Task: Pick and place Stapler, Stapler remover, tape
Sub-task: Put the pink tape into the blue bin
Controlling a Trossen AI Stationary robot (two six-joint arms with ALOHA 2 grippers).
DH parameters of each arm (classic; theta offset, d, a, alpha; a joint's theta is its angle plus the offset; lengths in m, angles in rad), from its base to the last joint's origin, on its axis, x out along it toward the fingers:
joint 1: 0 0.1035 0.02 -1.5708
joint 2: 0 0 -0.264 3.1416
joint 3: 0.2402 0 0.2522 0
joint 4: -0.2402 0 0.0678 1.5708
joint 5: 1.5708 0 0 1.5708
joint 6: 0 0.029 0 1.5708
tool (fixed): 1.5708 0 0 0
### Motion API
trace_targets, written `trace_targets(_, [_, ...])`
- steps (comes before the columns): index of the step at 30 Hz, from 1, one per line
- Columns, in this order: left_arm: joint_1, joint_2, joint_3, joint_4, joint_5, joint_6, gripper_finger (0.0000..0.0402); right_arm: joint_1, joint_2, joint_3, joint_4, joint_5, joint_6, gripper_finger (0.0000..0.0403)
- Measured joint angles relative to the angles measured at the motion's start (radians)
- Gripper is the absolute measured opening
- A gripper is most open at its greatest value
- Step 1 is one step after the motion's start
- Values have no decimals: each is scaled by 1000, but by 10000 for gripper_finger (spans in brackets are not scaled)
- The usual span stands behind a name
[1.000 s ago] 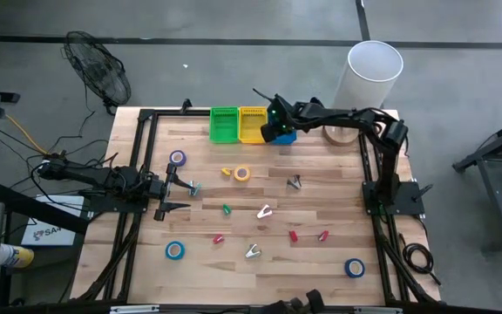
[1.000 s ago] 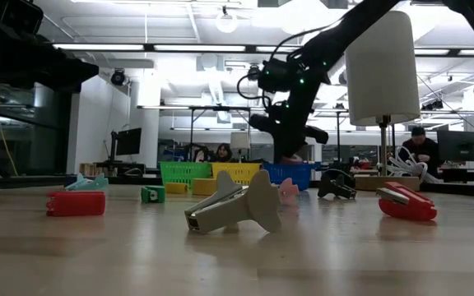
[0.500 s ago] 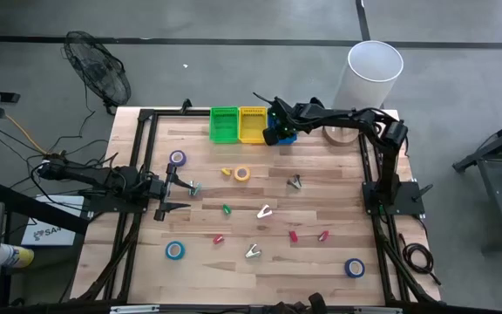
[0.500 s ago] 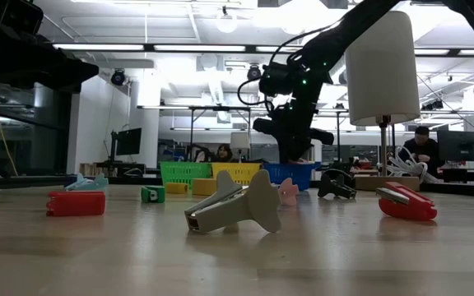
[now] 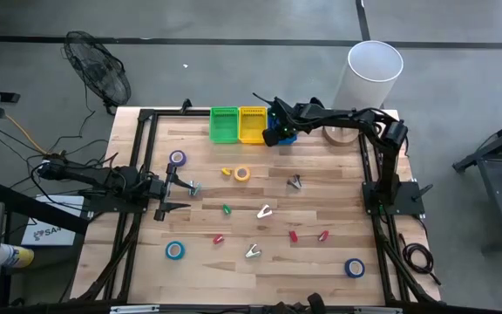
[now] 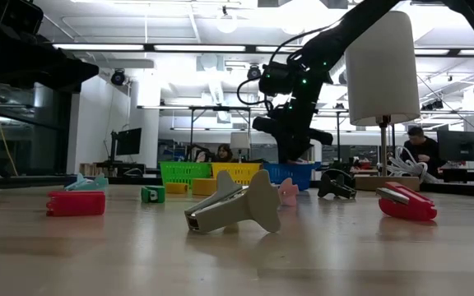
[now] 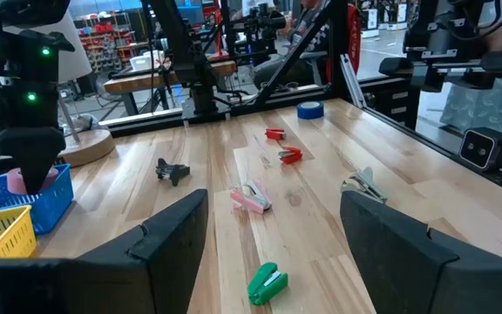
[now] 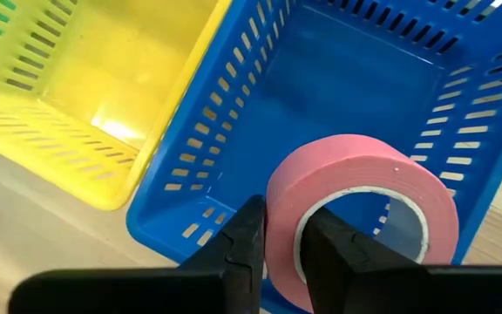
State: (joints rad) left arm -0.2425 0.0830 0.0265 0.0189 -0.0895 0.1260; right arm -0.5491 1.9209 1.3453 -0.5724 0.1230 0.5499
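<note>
A: Where do we find the right gripper [image 8: 281, 253]?
B: At the table's far edge, over the blue basket [image 8: 338, 78], which stands just right of the yellow basket [image 8: 120, 87]. Its fingers pinch the wall of a pink tape roll [image 8: 364, 214], one finger outside and one inside the ring, the roll hanging over the basket's interior.
A: And the left gripper [image 5: 174, 194]?
B: We see it spread wide and holding nothing, at the left side of the table [image 5: 321, 262].
A: Other tape?
B: We note a purple roll [image 5: 177, 158], a yellow roll [image 5: 242, 174] and two blue rolls [image 5: 174, 250] on the wood.
</note>
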Motion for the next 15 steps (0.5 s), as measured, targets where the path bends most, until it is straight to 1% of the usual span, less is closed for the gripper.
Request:
trace_targets(7, [0, 0, 0, 0, 0, 0, 259, 0, 0, 0, 0, -14, 0, 60])
trace_targets(15, [0, 0, 0, 0, 0, 0, 259, 0, 0, 0, -15, -18, 0, 106])
